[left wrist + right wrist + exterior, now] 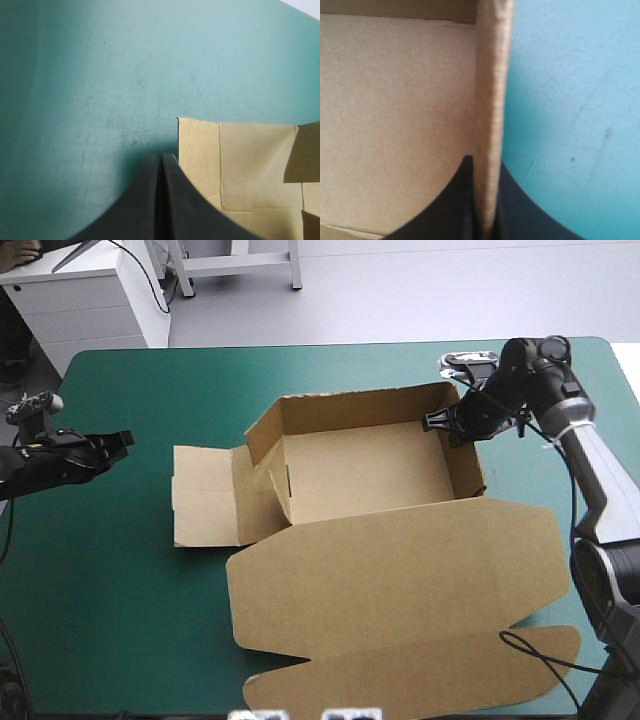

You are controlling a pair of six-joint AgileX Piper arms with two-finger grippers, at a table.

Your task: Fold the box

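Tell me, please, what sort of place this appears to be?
Probably a robotics lab workbench: a teal-green table cover, the right end effector pinching a wall of a half-formed brown box, and the left end effector shut, apart from it.

Room-wise there's not much going on. The bench (130, 620) has a teal-green cover with rounded far corners, and it fills nearly the whole high view. Past its far edge the floor (420, 290) is plain pale grey, smooth, no pattern. Off the far left corner sits a white cabinet (90, 300) with drawer fronts, and next to it are the white legs of a frame (240, 265) standing on that floor. The light is even and soft, with only faint shadows on the cover. Up close in the wrist views the cover shows small specks and light scuffs.
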